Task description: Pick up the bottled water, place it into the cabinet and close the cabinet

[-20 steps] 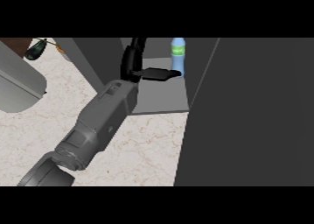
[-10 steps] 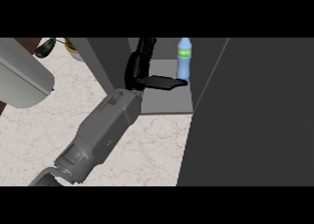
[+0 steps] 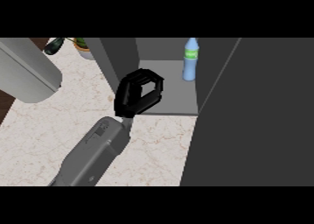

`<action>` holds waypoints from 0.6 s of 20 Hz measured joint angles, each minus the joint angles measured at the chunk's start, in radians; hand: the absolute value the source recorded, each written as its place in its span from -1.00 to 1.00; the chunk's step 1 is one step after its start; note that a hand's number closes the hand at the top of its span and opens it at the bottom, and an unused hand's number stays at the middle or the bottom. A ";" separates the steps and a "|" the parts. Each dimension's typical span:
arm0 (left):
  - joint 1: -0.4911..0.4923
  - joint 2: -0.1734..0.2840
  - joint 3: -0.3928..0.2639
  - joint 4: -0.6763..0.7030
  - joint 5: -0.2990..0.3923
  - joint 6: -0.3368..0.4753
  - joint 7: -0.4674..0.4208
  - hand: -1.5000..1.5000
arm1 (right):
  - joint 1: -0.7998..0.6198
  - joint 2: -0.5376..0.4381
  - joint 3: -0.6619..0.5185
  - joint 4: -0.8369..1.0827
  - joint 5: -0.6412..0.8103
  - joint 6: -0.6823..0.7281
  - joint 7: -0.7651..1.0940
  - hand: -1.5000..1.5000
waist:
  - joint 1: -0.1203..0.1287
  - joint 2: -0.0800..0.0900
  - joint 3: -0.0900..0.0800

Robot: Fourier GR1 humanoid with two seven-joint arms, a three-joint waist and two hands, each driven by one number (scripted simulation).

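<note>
Bottled water (image 3: 190, 59) is seen standing upright on the grey shelf (image 3: 175, 94) inside the cabinet (image 3: 120, 57), at the back, close to the right-hand side of the opening. It is touched by nothing, and bare shelf lies in front of it and to its left.

1 hand (image 3: 138, 92) is shown at the front left corner of the opening, on a grey forearm (image 3: 94, 153) that rises from the lower edge. Which arm it belongs to cannot be told from this view. Its fingers are curled in a loop with nothing held inside; the shelf is visible through the gap. The hand is placed well apart from the bottle, over the shelf's front edge.

The right half of the view is filled by the dark cabinet door (image 3: 256, 113), whose edge runs down just right of the bottle. Pale marbled counter (image 3: 49, 131) is left open to the left of the forearm. A large grey rounded body (image 3: 23, 70) is seen at upper left, with a small plant pot (image 3: 83, 48) beyond it.
</note>
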 measured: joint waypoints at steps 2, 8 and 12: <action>0.067 0.017 -0.022 -0.075 -0.010 0.013 0.015 1.00 | -0.013 -0.026 0.024 0.000 0.002 0.022 0.033 1.00 | 0.001 0.000 0.000; 0.302 0.120 -0.080 -0.368 -0.040 0.044 0.058 1.00 | -0.071 -0.027 0.144 0.005 0.014 0.044 0.142 1.00 | 0.003 0.002 0.000; 0.441 0.204 -0.074 -0.539 -0.046 0.044 0.072 1.00 | -0.119 0.016 0.212 0.002 0.016 0.023 0.236 1.00 | -0.002 0.004 -0.001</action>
